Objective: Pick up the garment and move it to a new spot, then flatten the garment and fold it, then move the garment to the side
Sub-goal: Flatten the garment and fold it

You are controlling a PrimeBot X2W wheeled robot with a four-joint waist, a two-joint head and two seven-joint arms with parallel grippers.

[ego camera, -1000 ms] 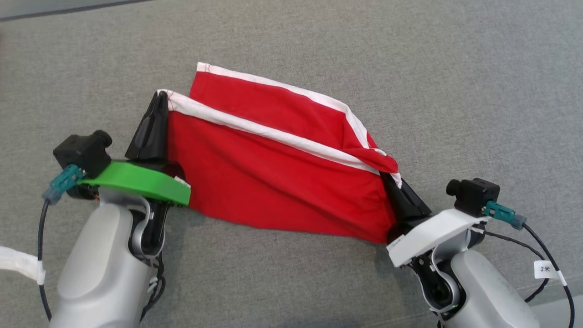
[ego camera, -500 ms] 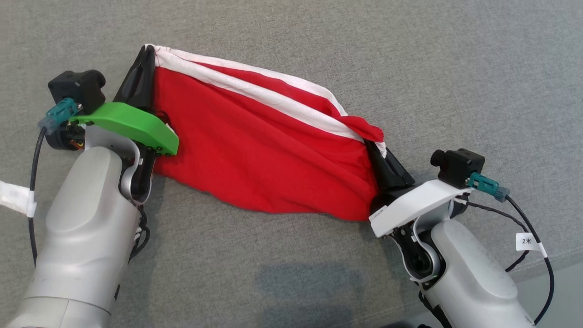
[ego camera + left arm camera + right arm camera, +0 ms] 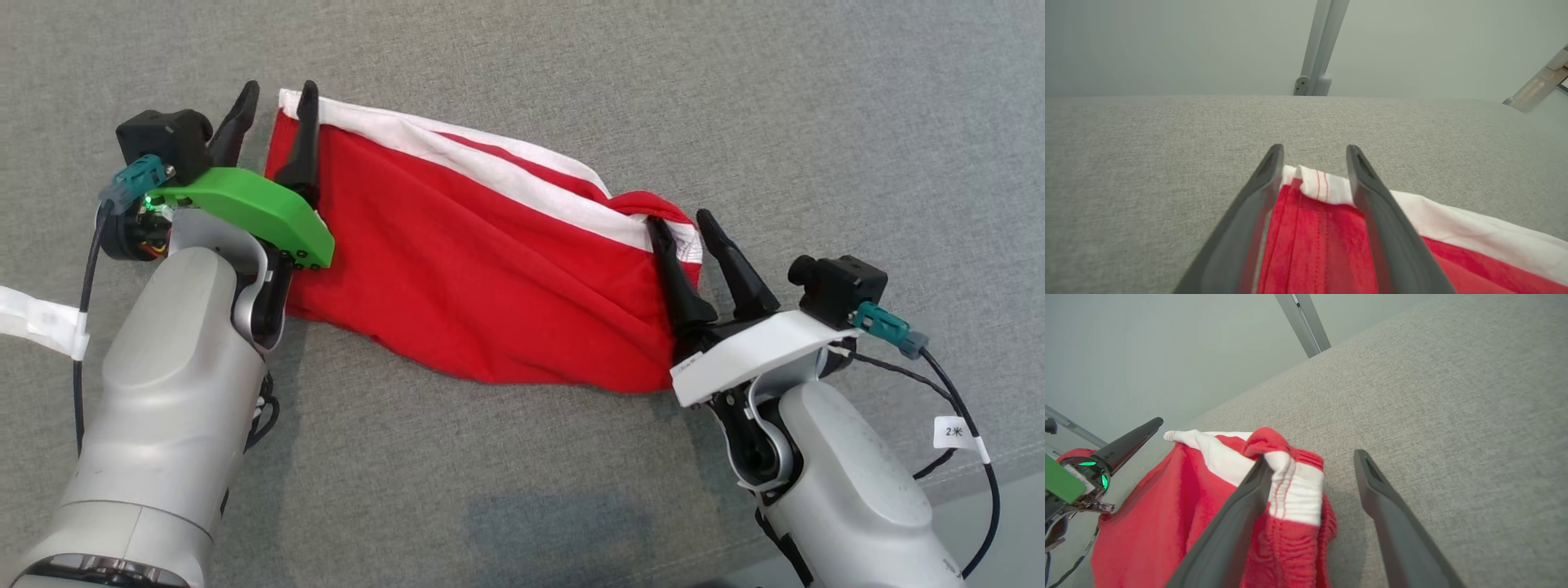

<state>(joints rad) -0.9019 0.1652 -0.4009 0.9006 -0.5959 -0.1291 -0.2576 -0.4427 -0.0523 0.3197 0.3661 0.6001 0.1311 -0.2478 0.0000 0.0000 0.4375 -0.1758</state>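
Note:
The red garment (image 3: 490, 269) with a white trim band lies folded in a long strip on the grey cloth surface (image 3: 735, 98). My left gripper (image 3: 277, 86) stands open at the garment's left end, one finger on either side of the white corner (image 3: 1323, 185). In the left wrist view the left gripper (image 3: 1312, 151) has the cloth lying loose between its fingers. My right gripper (image 3: 680, 220) is open at the bunched right end. In the right wrist view the right gripper (image 3: 1312, 457) has the bunched hem (image 3: 1294, 486) resting against its left finger (image 3: 1249, 498).
The grey surface spreads wide beyond and around the garment. Its front edge (image 3: 1000, 510) shows at the lower right, near the right arm's cable (image 3: 971, 457). A metal post (image 3: 1318, 45) rises behind the far edge. The left arm's finger (image 3: 1131, 443) appears in the right wrist view.
Both grippers have opened and let go of the garment's ends. The garment now rests slack on the surface, its upper fold laid over the lower layer.

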